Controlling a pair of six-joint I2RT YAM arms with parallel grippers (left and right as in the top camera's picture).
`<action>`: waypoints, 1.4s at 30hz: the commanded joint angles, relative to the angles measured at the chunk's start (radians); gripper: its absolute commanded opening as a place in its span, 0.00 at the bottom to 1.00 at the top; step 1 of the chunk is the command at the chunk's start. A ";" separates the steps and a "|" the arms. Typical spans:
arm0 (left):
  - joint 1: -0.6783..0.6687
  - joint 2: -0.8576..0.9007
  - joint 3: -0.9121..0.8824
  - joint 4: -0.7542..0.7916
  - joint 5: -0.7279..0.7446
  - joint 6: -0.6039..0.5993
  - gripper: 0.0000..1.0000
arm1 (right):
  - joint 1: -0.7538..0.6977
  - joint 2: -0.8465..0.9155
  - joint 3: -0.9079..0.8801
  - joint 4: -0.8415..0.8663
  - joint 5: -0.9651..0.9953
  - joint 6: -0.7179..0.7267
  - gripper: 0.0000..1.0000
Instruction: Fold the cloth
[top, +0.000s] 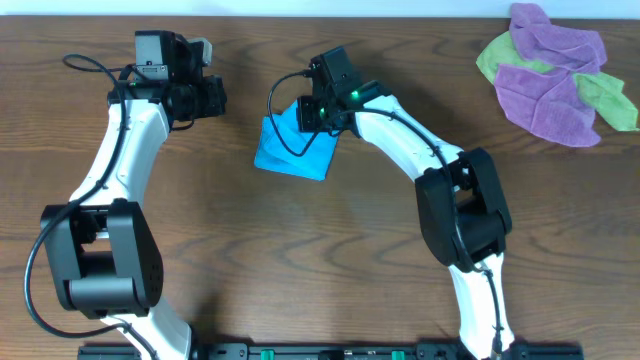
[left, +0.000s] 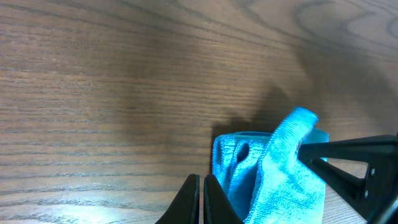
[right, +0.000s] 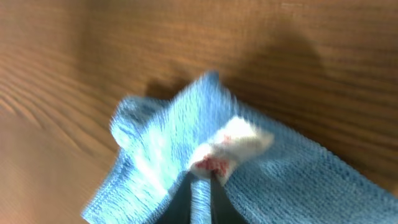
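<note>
Tabletop (top: 330, 260) of dark brown wood seen from above, with two white and black robot arms reaching in from the near edge. A bright blue cloth (top: 285, 152) lies near the middle of the table, gathered into a small, rumpled, roughly square bundle. The right pincer (top: 312, 112) is directly over the far right part of the bundle, and its arm hides some of the fabric. In the right wrist view its two fingers are closed tight on the cloth right beside a small white tag (right: 236, 142) with reddish marks. The fabric rises from the table to a soft peak at the pinch, while the rest of the cloth rests on the wood. The left pincer (left: 202, 194) is off to the left of the cloth and not touching it. In the left wrist view its two dark fingertips are pressed together with nothing between them. That view also shows the raised fold of blue cloth standing up against a black finger of the right pincer. At the far right corner of the table lies a loose heap of purple cloths (top: 550, 100) and green cloths (top: 610, 95), well apart from both arms
</note>
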 joint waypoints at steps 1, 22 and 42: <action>0.003 -0.002 -0.003 -0.015 -0.003 0.037 0.06 | -0.014 -0.005 0.000 -0.040 -0.037 0.009 0.24; -0.047 0.037 -0.003 -0.097 0.107 0.053 0.23 | -0.085 -0.495 0.003 -0.398 0.131 -0.103 0.99; -0.019 0.039 -0.264 0.011 0.280 0.056 0.98 | -0.091 -0.700 0.003 -0.663 0.312 -0.156 0.99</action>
